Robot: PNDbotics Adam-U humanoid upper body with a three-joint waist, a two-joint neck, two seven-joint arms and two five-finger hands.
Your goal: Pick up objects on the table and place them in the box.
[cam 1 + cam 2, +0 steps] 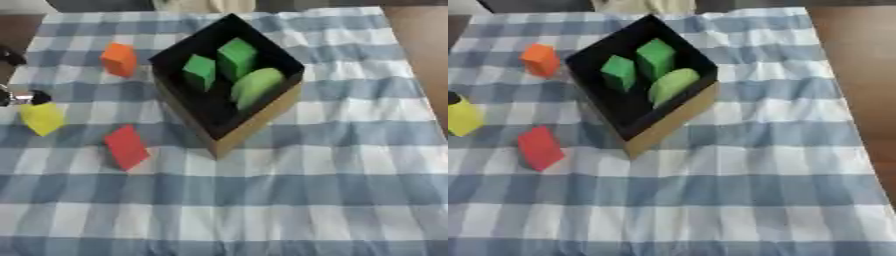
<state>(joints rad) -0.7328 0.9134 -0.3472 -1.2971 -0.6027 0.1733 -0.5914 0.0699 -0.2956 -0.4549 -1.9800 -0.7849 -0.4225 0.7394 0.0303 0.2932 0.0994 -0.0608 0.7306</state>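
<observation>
Box (254,125), open-topped cardboard with tan outer walls and black lining, sits turned cornerwise in the upper middle of the frame on a blue-and-white checked cloth (289,200) covering the table. Inside it: two bright green blocks, one smaller (200,71) and one taller (236,58), side by side, plus a pale green rounded piece (257,86) leaning against the right inner wall. Three objects are outside, all to the left of the box. An orange block (119,59) stands at upper left, near the box but apart from it. A red block (127,147) lies tilted at lower left, just off the box's near-left wall. A yellow block (42,118) sits at the far left edge. Left hand (19,96) shows only as a dark and silver sliver at the left border, right at the top of the yellow block; contact is likely but I cannot tell, nor whether the fingers are released or clenched. Right hand appears in neither view. Judgement: task is about half done, and the step in hand looks like the pick of the yellow block. The next move calls for closing around that block, lifting it clear of the cloth, carrying it rightward over the box rim, and releasing into the open dark space at the near-left of the interior, without knocking the red block on the way.
</observation>
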